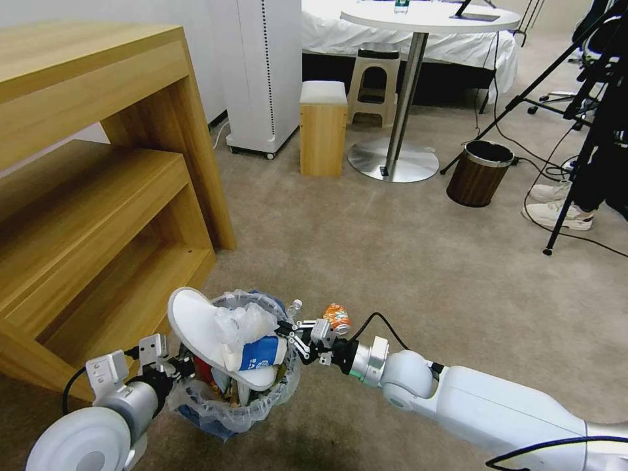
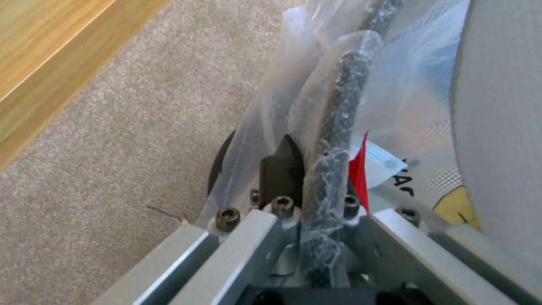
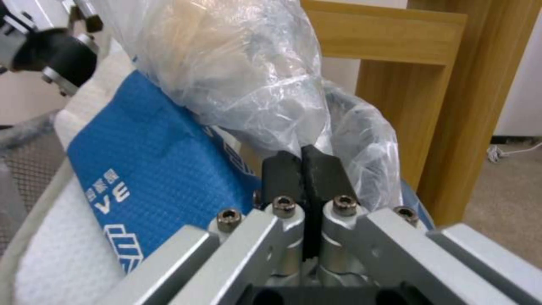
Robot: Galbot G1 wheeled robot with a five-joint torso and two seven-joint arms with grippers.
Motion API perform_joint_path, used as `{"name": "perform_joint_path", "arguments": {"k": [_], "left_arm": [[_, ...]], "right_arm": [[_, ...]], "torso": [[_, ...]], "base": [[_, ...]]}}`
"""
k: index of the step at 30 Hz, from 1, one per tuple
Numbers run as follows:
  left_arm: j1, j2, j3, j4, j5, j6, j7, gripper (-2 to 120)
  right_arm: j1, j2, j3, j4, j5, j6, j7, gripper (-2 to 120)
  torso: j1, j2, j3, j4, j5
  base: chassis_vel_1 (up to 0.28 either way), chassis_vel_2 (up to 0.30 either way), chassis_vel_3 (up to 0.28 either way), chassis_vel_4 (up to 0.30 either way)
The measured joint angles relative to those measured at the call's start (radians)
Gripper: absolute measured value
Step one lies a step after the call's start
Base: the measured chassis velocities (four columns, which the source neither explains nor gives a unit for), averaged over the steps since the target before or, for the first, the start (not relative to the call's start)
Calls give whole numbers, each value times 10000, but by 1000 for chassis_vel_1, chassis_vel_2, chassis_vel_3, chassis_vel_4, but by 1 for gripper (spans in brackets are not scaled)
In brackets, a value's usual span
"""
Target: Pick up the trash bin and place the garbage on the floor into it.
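- Beige carpet floor [image 1: 425, 261], wooden shelf unit [image 1: 98, 196] on left, round white tabletop [image 1: 428, 16] and brown bin [image 1: 479, 173] farther back.
- Trash bin [image 1: 229, 409] low in head view, beside shelf corner, lined with crinkled clear bag, packed past rim with garbage.
- White slipper [image 1: 193, 320] sticking up out of bin, tilted toward shelf; blue-white cup [image 1: 261, 353] lying across top, clear plastic wad [image 1: 245, 320] above it.
- Red scraps visible lower inside bin.
- Left end effector [image 1: 171, 367] at bin's left rim, clenched on trash bin: in left wrist view dark rim [image 2: 338, 127] and bag film run between pads [image 2: 280, 169].
- Right end effector [image 1: 292, 335] at bin's right rim, pads [image 3: 282, 173] pressed together; looks pinched on clear plastic [image 3: 243, 72] just above, cannot tell for sure.
- Orange can [image 1: 337, 317] and small bottle [image 1: 294, 306] just behind right end effector; cannot tell if resting on floor.
- Blue-white cup [image 3: 152, 169] fills near side of right wrist view, touching slipper cloth.
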Motion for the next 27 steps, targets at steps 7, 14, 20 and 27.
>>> {"name": "perform_joint_path", "arguments": {"k": [7, 14, 20, 27], "left_arm": [[-22, -15, 35, -17, 8, -34, 5, 0], [-13, -2, 27, -40, 4, -38, 32, 0], [-64, -4, 22, -25, 2, -79, 51, 0], [-47, -24, -16, 22, -1, -103, 81, 0]], "right_arm": [[15, 32, -49, -9, 75, -310, 318, 0], [49, 17, -145, 133, 188, -624, 611, 3], [113, -41, -156, 347, 332, -742, 554, 22], [214, -136, -297, 680, 601, -850, 522, 51]], "torso": [[0, 0, 0, -1, 0], [0, 0, 0, 0, -1], [0, 0, 0, -1, 0], [0, 0, 0, 0, 0]], "base": [[0, 0, 0, 0], [0, 0, 0, 0], [0, 0, 0, 0], [0, 0, 0, 0]]}}
